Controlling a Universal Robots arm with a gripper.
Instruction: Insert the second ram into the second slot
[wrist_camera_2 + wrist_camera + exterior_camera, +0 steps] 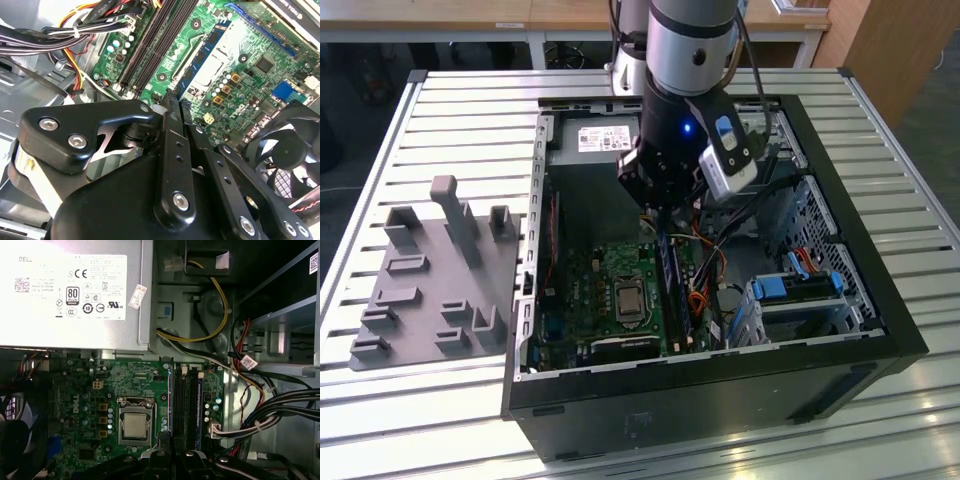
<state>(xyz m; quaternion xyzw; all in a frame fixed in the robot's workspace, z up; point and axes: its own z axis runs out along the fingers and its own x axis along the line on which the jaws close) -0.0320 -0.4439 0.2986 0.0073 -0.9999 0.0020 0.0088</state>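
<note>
My gripper (660,228) hangs inside the open computer case, over the motherboard. Its black fingers are pressed together in both wrist views (172,97) (167,437). From between the fingertips runs the second ram (200,60) (170,400) (667,285), a thin blue-green stick on edge. It lies parallel to the black memory slots (185,405) (147,50), on the side of the slot bank nearest the CPU socket (135,425). The fingers hide its near half. I cannot tell which slot is the second slot or how deep the ram sits.
The power supply (70,290) closes the case end beyond the slots. Cable bundles (270,410) (50,40) crowd the side away from the socket. A black fan (285,145) sits past the board. Blue drive clips (795,285) and a grey fixture (430,270) flank the board.
</note>
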